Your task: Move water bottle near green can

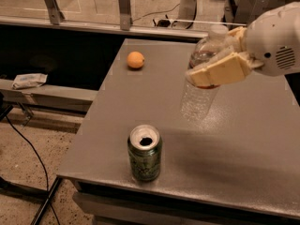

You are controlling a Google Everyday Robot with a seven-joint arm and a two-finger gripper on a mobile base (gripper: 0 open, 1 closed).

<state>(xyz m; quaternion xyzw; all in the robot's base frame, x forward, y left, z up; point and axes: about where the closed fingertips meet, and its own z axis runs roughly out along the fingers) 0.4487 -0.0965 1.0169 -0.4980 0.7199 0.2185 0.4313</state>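
The water bottle [197,102] is held nearly upright with a slight lean, its long axis running from the white cap at 1 o'clock to the base at 7 o'clock. Clear ribbed plastic is seen below, and a red band is partly hidden at the grasp. The bottle is clamped at mid-height by the gripper [202,67], a tan finger [220,71] laid across its front. The green can [145,153] is stood at 7 o'clock from it, apart, on the table [243,163]. An orange [135,60] is seen at 10 o'clock.
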